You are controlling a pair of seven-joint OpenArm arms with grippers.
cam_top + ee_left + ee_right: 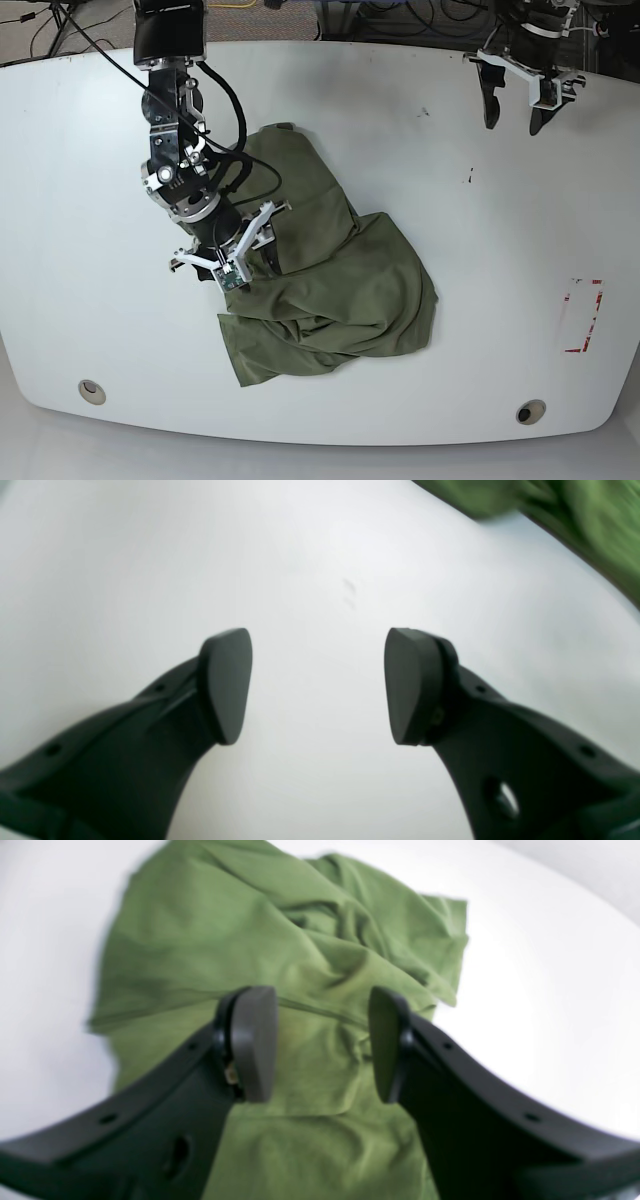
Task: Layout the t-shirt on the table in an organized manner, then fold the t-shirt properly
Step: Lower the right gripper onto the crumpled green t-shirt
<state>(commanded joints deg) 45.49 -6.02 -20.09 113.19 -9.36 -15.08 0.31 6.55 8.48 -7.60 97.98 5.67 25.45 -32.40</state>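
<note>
Underneath, glossy white table [500, 250].

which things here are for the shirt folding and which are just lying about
For the job:
- olive-green t-shirt
- white tabletop
- left pincer
- right pincer

Just there:
- red tape marks
- two round grommets
- dark cables

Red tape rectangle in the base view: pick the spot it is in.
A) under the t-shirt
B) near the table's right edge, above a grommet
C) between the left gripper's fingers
B: the red tape rectangle lies toward the right edge of the table, above the right-hand grommet.
</note>
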